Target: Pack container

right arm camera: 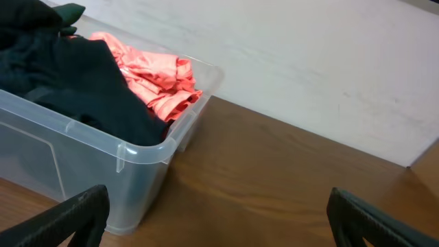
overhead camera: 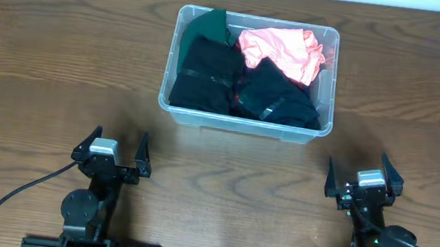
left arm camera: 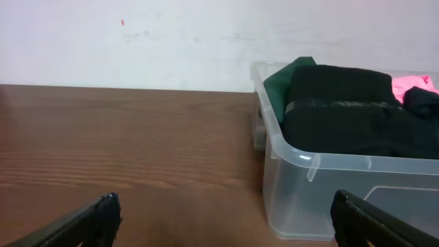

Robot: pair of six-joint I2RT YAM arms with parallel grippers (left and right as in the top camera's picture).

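**Container** (overhead camera: 244, 127): clear plastic bin, upright on the wooden table (overhead camera: 53, 55), toward the far side, roughly centred between the two arms.

**Contents**, reaching about to the rim:
- Green garment (overhead camera: 208, 24), far left corner.
- Pink garment (overhead camera: 282, 52), crumpled, far right.
- Black garment (overhead camera: 204, 76), folded, near left.
- Second black garment (overhead camera: 279, 101), near right, lying against the pink one.

Nothing visibly hangs over the rim. I see no further piece waiting outside the bin, so I judge the packing done or close to it.

**Left gripper** (overhead camera: 116, 147): near side of the table, off the bin's front left corner and well apart from it. Jaws spread wide, grasping nothing.

**Right gripper** (overhead camera: 359, 174): near side, off the front right corner, likewise well apart. Jaws released, nothing between them.

Both grippers face the bin from a distance. That placement probably keeps the bin unobstructed and gives each wrist camera a view of one end.
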